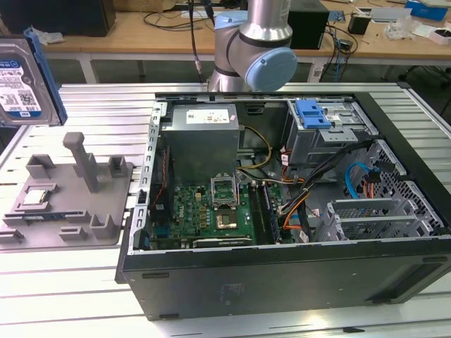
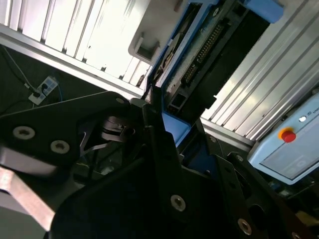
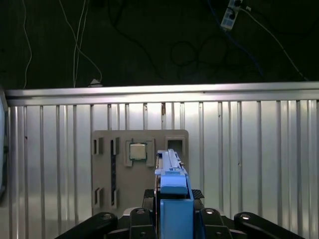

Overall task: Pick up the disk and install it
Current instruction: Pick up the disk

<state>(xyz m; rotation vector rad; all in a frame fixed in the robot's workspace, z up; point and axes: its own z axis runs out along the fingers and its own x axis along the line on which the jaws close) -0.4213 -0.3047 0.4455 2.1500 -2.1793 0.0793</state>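
Disk (image 1: 21,81) is up in the air at the exterior view's left, upright with its label showing, above the grey fixture plate (image 1: 70,211) and well apart from the open computer case (image 1: 282,282). In the first wrist view the gripper (image 3: 173,221) is closed on the disk's blue-framed edge. The pads are mostly hidden, so contact is probably firm. The small square chip (image 3: 138,151) sits on the plate below.

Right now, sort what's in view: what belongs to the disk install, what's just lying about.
Job: the disk, clamped in the hand; open computer case; its grey drive cage.
Lying about: grey fixture plate; square chip on it.
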